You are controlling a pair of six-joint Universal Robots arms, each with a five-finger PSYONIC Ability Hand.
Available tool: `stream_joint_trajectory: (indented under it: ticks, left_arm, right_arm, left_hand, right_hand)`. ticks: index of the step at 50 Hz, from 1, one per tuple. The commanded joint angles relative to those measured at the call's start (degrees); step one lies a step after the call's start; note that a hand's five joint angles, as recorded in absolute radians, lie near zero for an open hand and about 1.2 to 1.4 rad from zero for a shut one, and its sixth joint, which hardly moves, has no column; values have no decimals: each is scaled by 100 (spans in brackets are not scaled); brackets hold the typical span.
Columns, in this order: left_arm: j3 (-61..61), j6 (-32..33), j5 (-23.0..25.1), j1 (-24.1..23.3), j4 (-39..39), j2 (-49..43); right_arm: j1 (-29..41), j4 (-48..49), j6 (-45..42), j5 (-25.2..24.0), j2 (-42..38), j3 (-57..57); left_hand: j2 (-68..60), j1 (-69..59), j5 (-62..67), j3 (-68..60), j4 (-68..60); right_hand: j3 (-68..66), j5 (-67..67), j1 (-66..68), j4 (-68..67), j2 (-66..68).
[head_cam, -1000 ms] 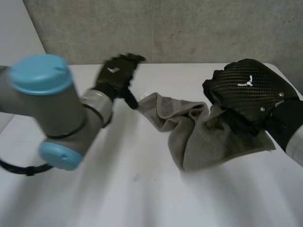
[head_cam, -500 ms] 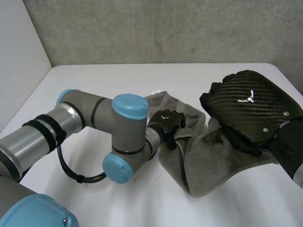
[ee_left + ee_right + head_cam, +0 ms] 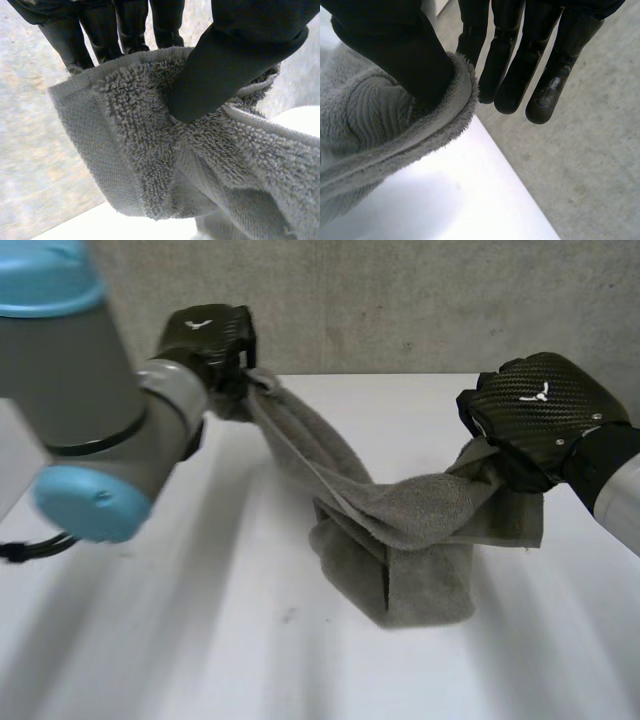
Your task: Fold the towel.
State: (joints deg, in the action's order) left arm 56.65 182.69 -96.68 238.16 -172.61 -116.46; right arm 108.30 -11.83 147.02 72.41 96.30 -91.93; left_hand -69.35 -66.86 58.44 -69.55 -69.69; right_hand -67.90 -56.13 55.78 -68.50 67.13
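Note:
The grey towel (image 3: 400,520) is stretched between both hands, and its middle sags in a folded heap onto the table. My left hand (image 3: 205,340) is raised at the far left, shut on one end of the towel. In the left wrist view its thumb (image 3: 225,65) presses the towel (image 3: 150,150) against the fingers (image 3: 130,25). My right hand (image 3: 535,410) is at the right, shut on the towel's other end. In the right wrist view the thumb (image 3: 395,50) pinches the towel's edge (image 3: 380,125) against the fingers (image 3: 510,70).
The white table (image 3: 200,620) spreads in front of and left of the towel. My left arm's large joint (image 3: 80,410) stands near the left front. A grey wall (image 3: 400,300) rises behind the table. The table's edge (image 3: 520,180) lies under my right hand, with the grey wall beyond.
My left hand has shut on the towel's left end and lifted it up and back to the left. The towel now stretches between the hands; my right hand has moved a little.

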Motion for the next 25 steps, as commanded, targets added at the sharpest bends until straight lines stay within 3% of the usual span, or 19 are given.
stream_joint_trajectory:
  ticks: [1,2,6,8,10,15,18,20,22,23,25]
  left_arm:
    - [2127,1423,0,327,8,1456]
    - [2131,1427,0,328,8,1459]
    - [3139,2452,-9,564,-27,1959]
    - [3142,2455,-9,565,-27,1960]
    - [3475,2928,17,635,-106,1934]
    - [3013,3000,35,793,-465,1567]
    - [2535,2991,35,829,-695,1354]
    - [1355,2939,27,855,-1097,1048]
    - [670,2904,26,864,-1299,933]
    - [202,2851,18,881,-1484,854]
    - [-246,2703,18,881,-1730,783]
  right_arm:
    - [-10,-1273,-312,-16,-1416,666]
    - [-10,-1278,-314,-16,-1421,668]
    - [68,-2417,-1224,36,-2306,1001]
    - [95,-2690,-1620,54,-2630,1184]
    - [139,-2675,-1650,124,-2827,1371]
    - [394,-2166,-1070,529,-3328,2487]
    - [526,-1498,-718,836,-3442,3427]
    - [543,-1076,-516,986,-3442,3796]
    - [552,287,96,1388,-3311,4400]
    - [552,295,99,1390,-3310,4403]
    - [535,1607,397,1617,-2961,4421]
  left_hand:
    - [-1065,-1314,1156,-1045,-1031]
    - [-1065,-1314,1156,-1045,-1031]
    - [-1065,-1314,1156,-1045,-1031]
    - [-1065,-1314,1156,-1045,-1031]
    - [-1065,-1314,1156,-1045,-1031]
    - [-1065,-1314,1156,-1045,-1031]
    - [-1065,-1314,1156,-1045,-1031]
    - [-1065,-1314,1156,-1045,-1031]
    - [-1065,-1314,1156,-1045,-1031]
    - [-1065,-1314,1156,-1045,-1031]
    - [-1065,-1314,1156,-1045,-1031]
  right_hand:
    - [-1210,-1387,2422,-1150,1287]
    - [-1210,-1387,2422,-1150,1287]
    - [-1210,-1387,2422,-1150,1287]
    - [-1210,-1387,2422,-1150,1287]
    - [-1210,-1387,2422,-1150,1287]
    - [-1210,-1387,2422,-1150,1287]
    - [-1210,-1387,2422,-1150,1287]
    - [-1210,-1387,2422,-1150,1287]
    - [-1210,-1387,2422,-1150,1287]
    - [-1210,-1387,2422,-1150,1287]
    - [-1210,-1387,2422,-1150,1287]
